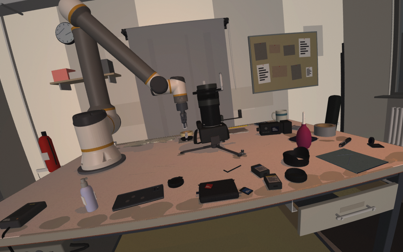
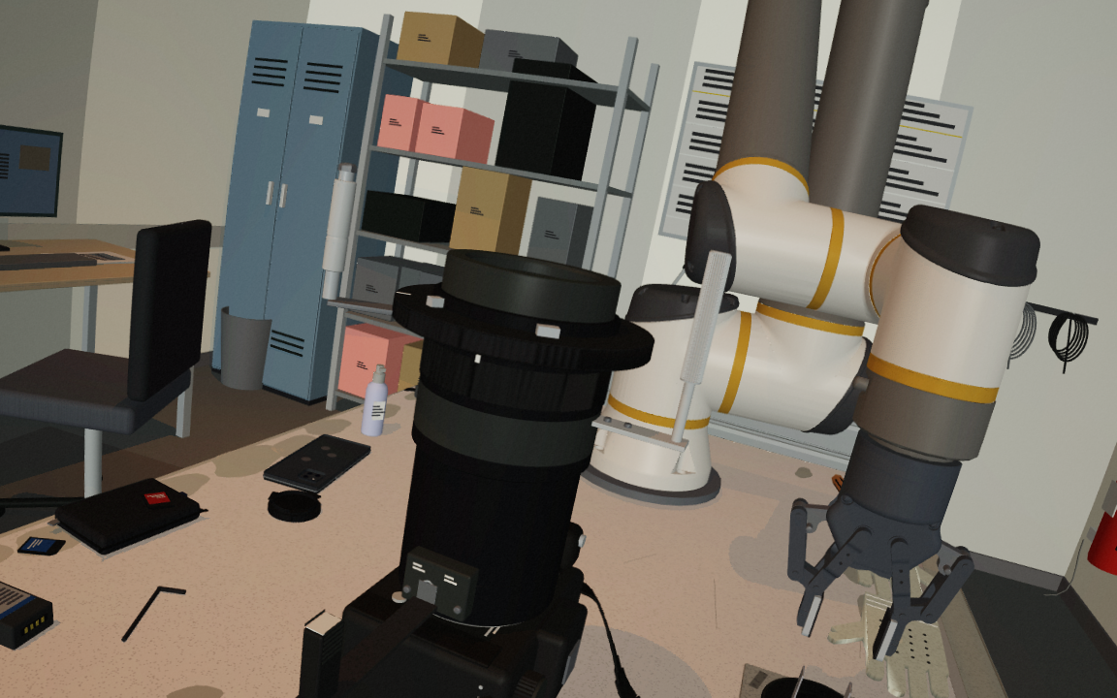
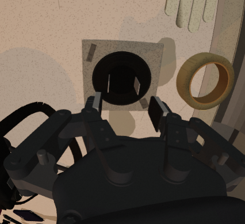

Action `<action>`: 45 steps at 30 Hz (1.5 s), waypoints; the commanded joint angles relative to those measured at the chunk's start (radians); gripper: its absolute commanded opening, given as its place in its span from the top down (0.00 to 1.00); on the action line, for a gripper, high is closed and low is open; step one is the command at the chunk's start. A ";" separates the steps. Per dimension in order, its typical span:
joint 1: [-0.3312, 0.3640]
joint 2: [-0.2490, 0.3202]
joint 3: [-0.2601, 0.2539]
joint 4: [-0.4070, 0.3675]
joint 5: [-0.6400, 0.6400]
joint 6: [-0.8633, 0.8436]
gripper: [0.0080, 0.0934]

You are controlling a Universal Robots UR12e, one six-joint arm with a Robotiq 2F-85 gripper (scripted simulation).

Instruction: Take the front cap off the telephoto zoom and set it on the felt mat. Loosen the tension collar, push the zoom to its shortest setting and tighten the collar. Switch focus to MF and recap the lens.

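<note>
The black front cap [image 3: 121, 78] lies flat on the small square felt mat [image 3: 122, 75], at the back of the table beside the camera. My gripper [image 3: 126, 108] hangs above the cap, open and empty. In the side camera the gripper [image 1: 184, 126] is just left of the telephoto zoom [image 1: 208, 105], which stands upright on a camera body on a small tripod. From the second side camera the zoom [image 2: 506, 434] shows its ribbed collar, a switch panel low on the barrel, and my gripper [image 2: 880, 608] to its right. The mat is mostly out of that frame.
The robot base [image 1: 98, 141] stands at the table's left rear. A roll of tan tape [image 3: 205, 81] and a pale glove [image 3: 191, 1] lie close to the mat. Batteries, a lens hood, a blower, a grey cloth and a phone are spread over the front of the table.
</note>
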 commanded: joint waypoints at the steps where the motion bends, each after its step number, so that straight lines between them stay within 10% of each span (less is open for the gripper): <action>1: 0.000 0.000 -0.001 0.000 0.000 0.000 0.41; 28: 0.000 -0.015 -0.007 0.021 0.000 0.000 0.53; 45: 0.000 -0.217 -0.146 0.359 0.000 0.000 0.53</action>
